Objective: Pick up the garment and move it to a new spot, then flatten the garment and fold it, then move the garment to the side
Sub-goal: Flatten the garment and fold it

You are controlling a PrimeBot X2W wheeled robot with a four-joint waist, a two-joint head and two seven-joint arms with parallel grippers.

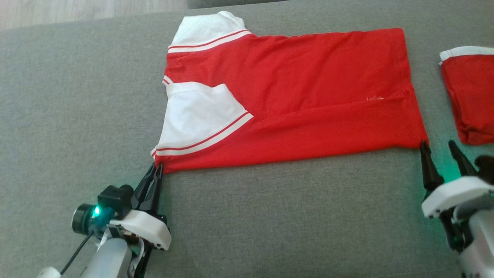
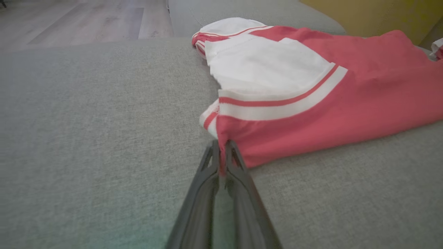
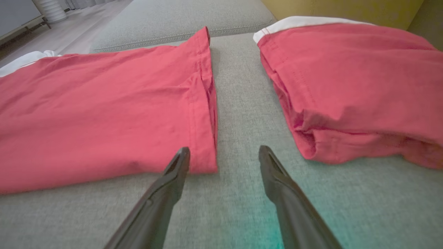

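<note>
Head camera looking down, wrist cameras low, seemingly close, all sharing the garment (image 1: 293,100).

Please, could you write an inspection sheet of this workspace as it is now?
Surface: grey woven fabric cushion, flat.
Job's things: red short-sleeved shirt with white striped sleeves, lying flat.
Clutter: folded red cloth garment with white edge, to the right.
End effectors: left end effector shut on the shirt's near sleeve-side corner; right end effector open at its hem corner.
Cables: thin black cable by the left wrist.
Surroundings: pale wooden floor beyond the cushion.
</note>
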